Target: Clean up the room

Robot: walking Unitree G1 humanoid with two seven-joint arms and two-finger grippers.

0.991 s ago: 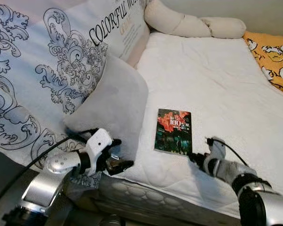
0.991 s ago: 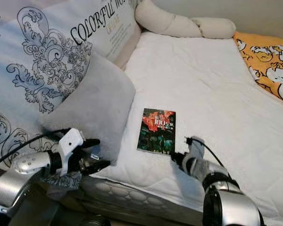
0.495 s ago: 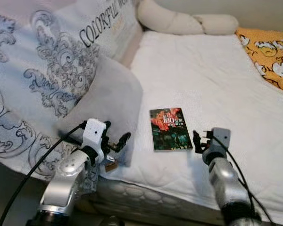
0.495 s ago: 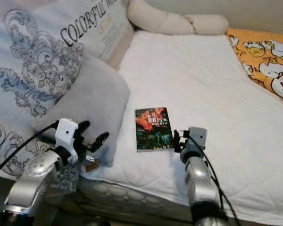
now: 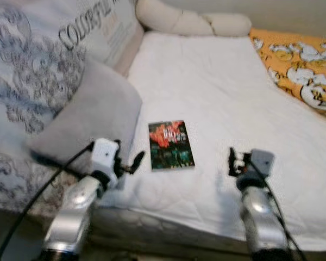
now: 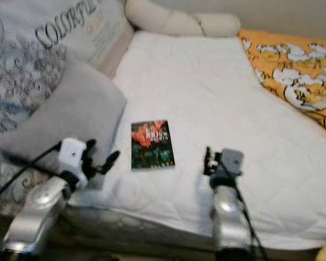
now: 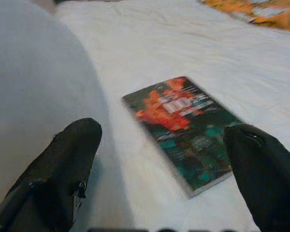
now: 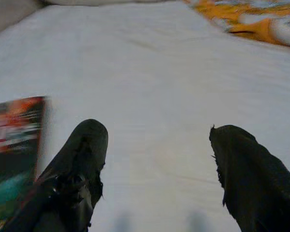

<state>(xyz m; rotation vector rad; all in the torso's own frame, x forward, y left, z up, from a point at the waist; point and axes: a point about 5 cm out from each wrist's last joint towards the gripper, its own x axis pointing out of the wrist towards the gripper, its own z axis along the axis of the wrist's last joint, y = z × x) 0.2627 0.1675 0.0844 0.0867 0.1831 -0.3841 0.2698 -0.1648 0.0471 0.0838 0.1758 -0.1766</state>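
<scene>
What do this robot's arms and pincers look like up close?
Both arms are rounded silver metal tubes. The left pincer sits below a white boxy block, with a black cable looping back from it. The right pincer has a grey boxy block and a thin black cable running down the arm. In the wrist views, the fingers are thick, matt black and blunt-tipped.

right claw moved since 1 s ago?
Yes. The right claw was touching the book's near corner; now it sits apart, further right of it, open.
</scene>
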